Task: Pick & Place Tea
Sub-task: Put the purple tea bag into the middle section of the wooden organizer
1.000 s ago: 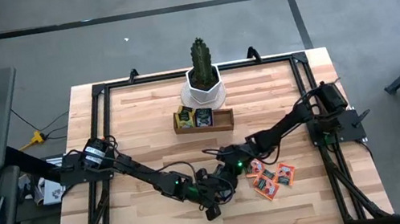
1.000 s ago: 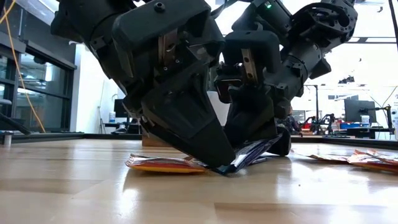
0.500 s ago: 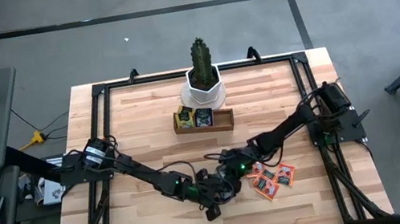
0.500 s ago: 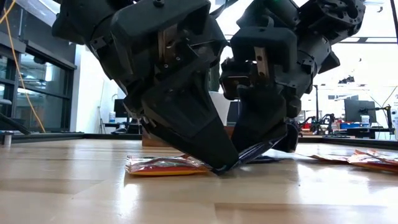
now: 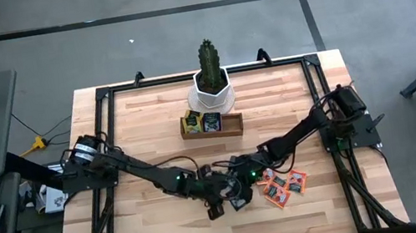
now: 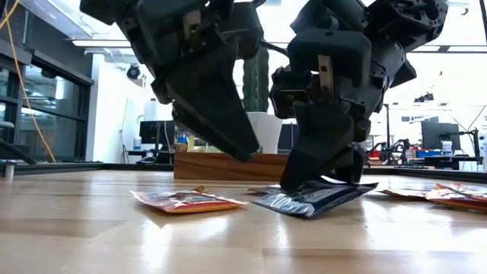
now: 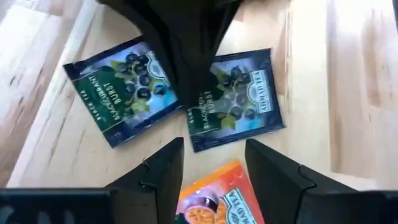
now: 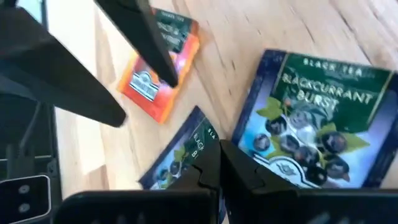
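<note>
Two dark blue tea sachets [image 7: 118, 87] [image 7: 239, 106] lie side by side on the wooden table, with an orange one [image 7: 214, 202] close by. My right gripper [image 8: 221, 158] is shut, its tips down on the edge of one blue sachet [image 6: 316, 198]. This sachet lies nearly flat, one end slightly raised. My left gripper [image 7: 214, 149] hangs open in the air above the orange sachet [image 6: 183, 200], touching nothing. My right gripper's shut fingertips [image 7: 194, 102] bear down on the blue sachet's edge [image 7: 208, 115], the edge beside the other blue sachet. The fingers slant down from the table's right side. Whether that edge lies between the fingers or under them I cannot tell.
A wooden tray [image 5: 232, 123] with sachets in its left compartments stands toward the far edge, in front of a potted cactus [image 5: 212, 90]. Several orange sachets [image 5: 283, 186] lie just right of the grippers. A black frame [image 5: 102, 93] runs round the table.
My left gripper has risen off the table, away from the sachets, still open. The blue sachet, propped steeply between both grippers before, has dropped nearly flat under my right gripper. The orange sachet now lies uncovered.
</note>
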